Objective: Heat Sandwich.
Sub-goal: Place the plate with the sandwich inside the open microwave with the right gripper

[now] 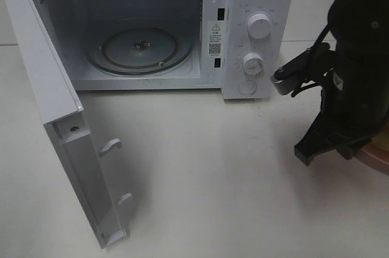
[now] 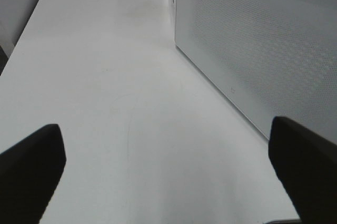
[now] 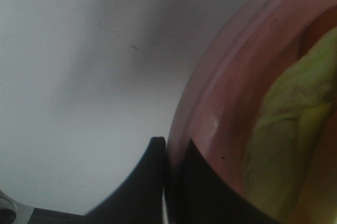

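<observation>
The sandwich [image 3: 295, 129], pale yellow, lies on the round pink plate [image 3: 231, 76] in the right wrist view. My right gripper [image 3: 174, 147] is shut on the plate's rim, one finger outside and one inside. From above, the right arm [image 1: 352, 70] hides most of the plate, with only a sliver of its rim [image 1: 375, 159] showing at the right edge of the table. The white microwave [image 1: 255, 33] stands at the back with its door [image 1: 55, 106] swung wide open and its glass turntable [image 1: 140, 45] bare. My left gripper [image 2: 166, 147] is open over bare table beside a dotted white panel [image 2: 253, 39].
The open door juts forward along the left side of the table. White tabletop [image 1: 213, 167] lies in front of the microwave cavity. Two knobs [image 1: 259, 26] sit on the microwave's right panel, close to the right arm.
</observation>
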